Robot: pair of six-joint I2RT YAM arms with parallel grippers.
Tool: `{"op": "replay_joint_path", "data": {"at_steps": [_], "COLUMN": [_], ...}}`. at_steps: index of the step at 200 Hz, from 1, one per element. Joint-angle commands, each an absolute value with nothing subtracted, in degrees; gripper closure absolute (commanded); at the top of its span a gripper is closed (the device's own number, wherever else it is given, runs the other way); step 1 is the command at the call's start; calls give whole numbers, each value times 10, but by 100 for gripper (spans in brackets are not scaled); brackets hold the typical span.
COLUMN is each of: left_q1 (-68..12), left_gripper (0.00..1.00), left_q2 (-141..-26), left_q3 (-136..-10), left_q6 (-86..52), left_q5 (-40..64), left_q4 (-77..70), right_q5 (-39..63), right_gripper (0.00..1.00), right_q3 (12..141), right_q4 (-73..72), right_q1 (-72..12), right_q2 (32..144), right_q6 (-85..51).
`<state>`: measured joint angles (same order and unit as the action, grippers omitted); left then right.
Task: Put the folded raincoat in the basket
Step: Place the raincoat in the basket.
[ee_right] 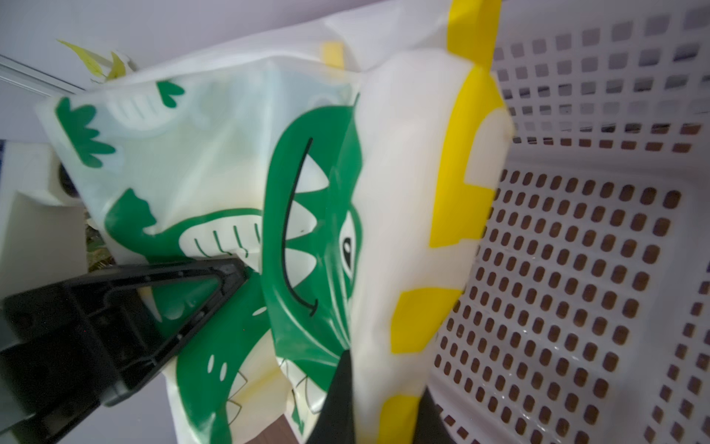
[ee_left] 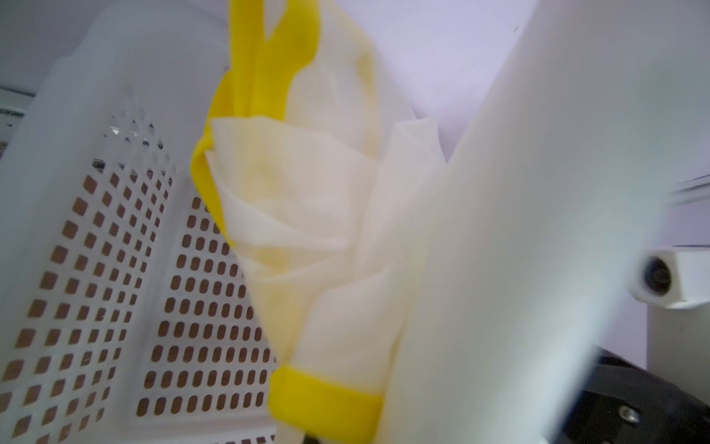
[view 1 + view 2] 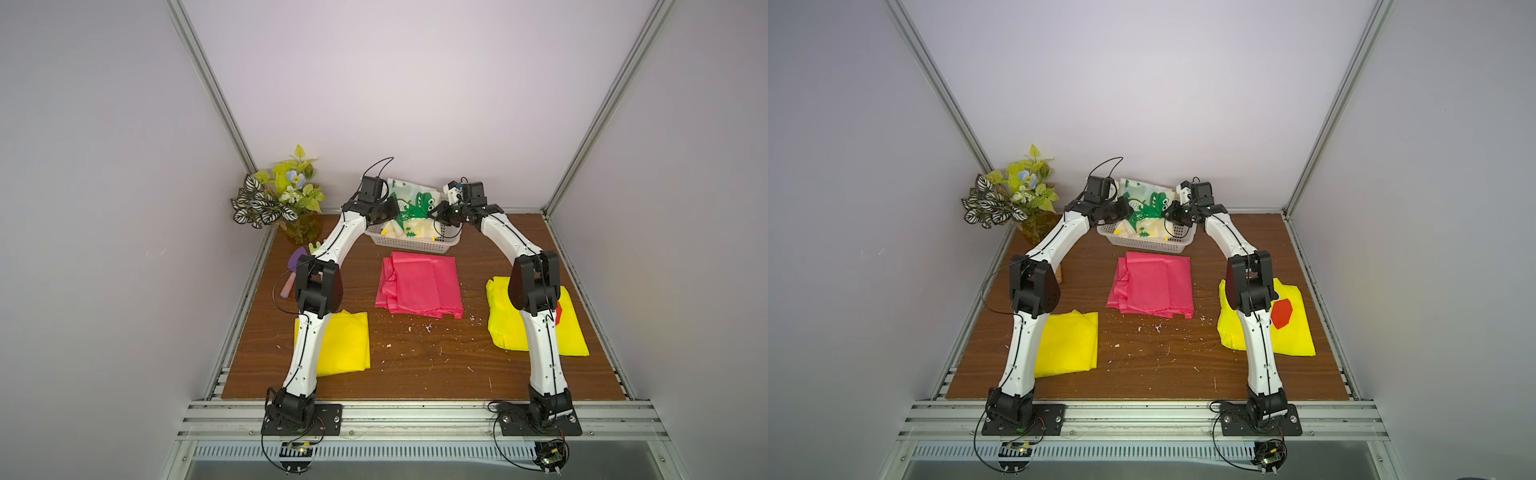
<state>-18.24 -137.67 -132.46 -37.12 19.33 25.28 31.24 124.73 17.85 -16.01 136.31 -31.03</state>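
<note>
A brown wood-grain bench (image 3: 415,365) lies below the jaws. Just short of both jaws, toward the arm bases, lies a folded pink sheet (image 3: 419,286). Farther back from the jaws lie a folded yellow sheet (image 3: 347,345) on the left and another yellow sheet (image 3: 1291,340) with a red patch (image 3: 1282,312) on the right. White flecks (image 3: 428,328) dot the wood between them. Left of the left jaws stands a leafy plant (image 3: 278,195) in a vase (image 3: 301,230), with a purple toy scoop (image 3: 297,257) near it.
</note>
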Motion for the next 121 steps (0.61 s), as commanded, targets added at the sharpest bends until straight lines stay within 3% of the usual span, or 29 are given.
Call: {"op": "replay_joint_path", "data": {"at_steps": [1, 79, 84, 94, 121], "left_q1": [-177, -150, -149, -149, -149], "left_gripper": [95, 90, 88, 79, 35], "left_q2": [-1374, -1437, -1438, -1438, -1435], "left_q3": [-1351, -1351, -1350, -1350, -1350], "left_q6": [-400, -473, -466, -449, -385], "left_q5": [211, 245, 241, 230, 197], "left_q4": [147, 96, 102, 123, 200], "right_q5": [385, 385, 377, 359, 311], "right_gripper": [100, 100, 95, 74, 52], "right_q3": [1266, 1232, 1233, 1233, 1232], "right_q4": [161, 81, 88, 106, 163], "right_q1": [-177, -174, -174, -174, -174], "right_q2": [1346, 1371, 1372, 1372, 1368], "right_q6": [-334, -400, -397, -389, -342]}}
